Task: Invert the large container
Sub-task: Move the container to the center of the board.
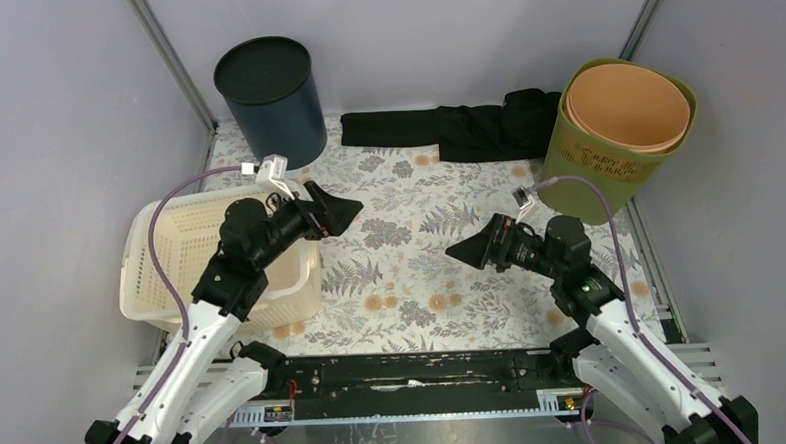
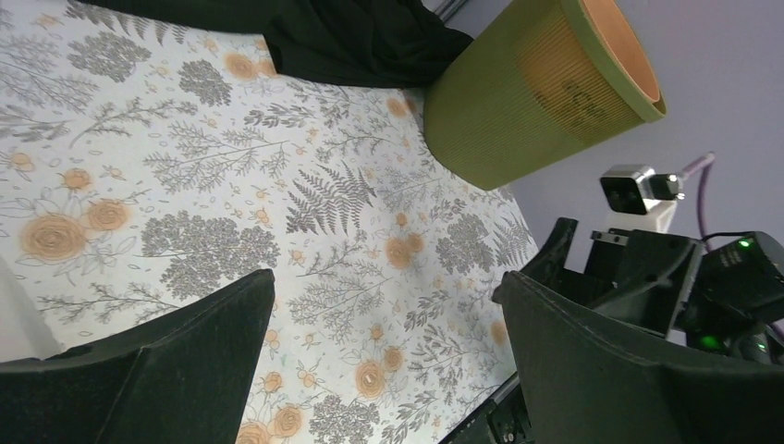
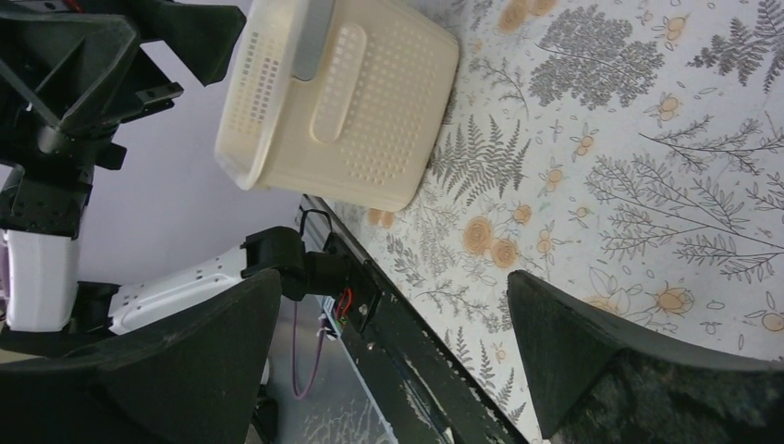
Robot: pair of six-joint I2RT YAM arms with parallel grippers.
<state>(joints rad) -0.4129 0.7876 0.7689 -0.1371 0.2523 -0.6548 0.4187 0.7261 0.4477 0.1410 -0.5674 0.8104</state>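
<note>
Progress: not begun, by my reading. The cream perforated plastic basket (image 1: 273, 307) (the largest vessel here, so I take it as the task's container) stands mouth up at the left of the top view.
Left gripper (image 1: 344, 212): jaws spread wide and holding nothing, hovering over the table cover just beyond the basket's right rim.
Right gripper (image 1: 470, 244): likewise spread and empty, over the floral table cover (image 1: 412, 281) right of centre, well apart from the basket.
Remaining: the approach, a grip on a rim, the whole flip and the set-down.
Surroundings: a dark blue round bin (image 1: 268, 97) at upper left, an upright ribbed green bin (image 1: 607, 168) with an orange liner (image 1: 629, 102) at upper right, and a black cloth (image 1: 455, 129) between them.
Obstacles: a grey wall (image 1: 58, 197) stands just beside the basket's left side, so tipping looks easier toward the right.
</note>
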